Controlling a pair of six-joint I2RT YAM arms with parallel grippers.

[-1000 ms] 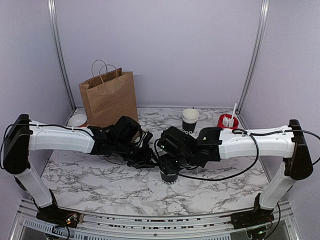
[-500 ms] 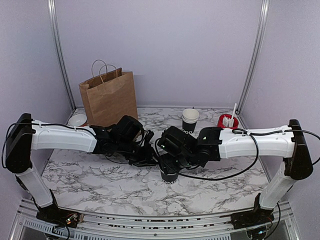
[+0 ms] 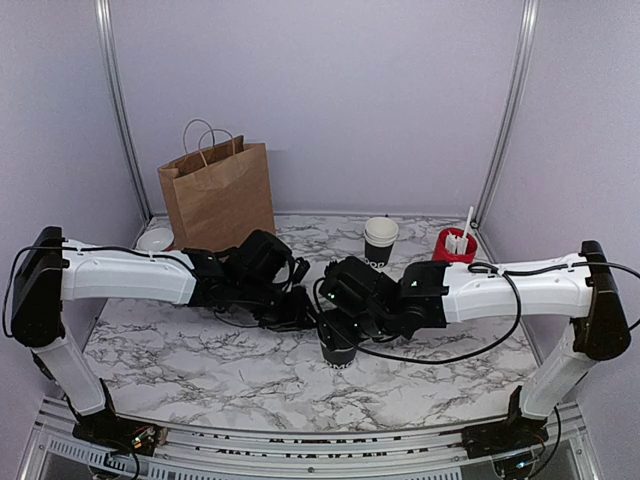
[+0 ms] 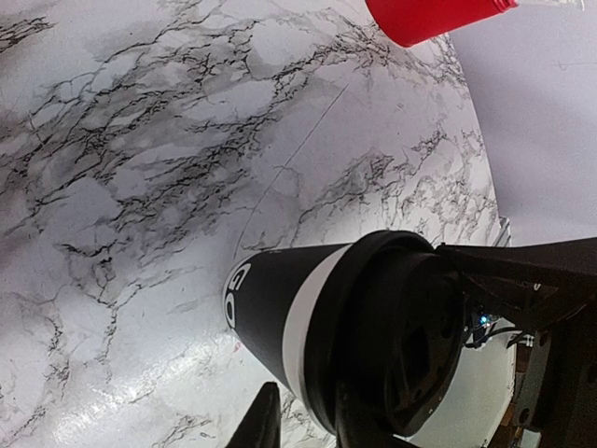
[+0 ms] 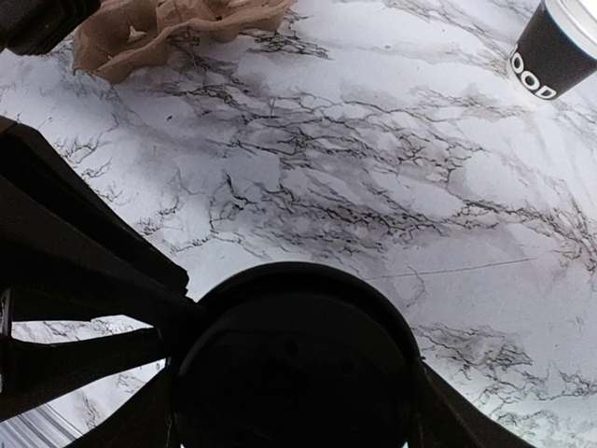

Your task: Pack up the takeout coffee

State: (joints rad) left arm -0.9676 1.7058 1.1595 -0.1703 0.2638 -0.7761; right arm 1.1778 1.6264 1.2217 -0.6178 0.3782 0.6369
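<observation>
Takeout coffee cup (image 3: 338, 355) is upright on the table (image 3: 200, 350), near the middle, under where the two arms meet. Black lid (image 5: 294, 364) sits on its white rim.

Right end effector (image 5: 294, 411) is over the cup from above. Its jaws are wide, one finger on each side of the lid and right up against its edge. Can't tell if it's actually gripping.

Left end effector (image 4: 310, 429) comes in from the left at rim height. The gap between its jaws is narrow and the fingertips are only partly in view by the lid edge, so can't tell whether it has hold.

Well apart at the back of the table: brown paper bag (image 3: 217, 195) on the left, nested cup stack (image 3: 380, 240) in the centre, red cup of white sticks (image 3: 455, 243) on the right.
</observation>
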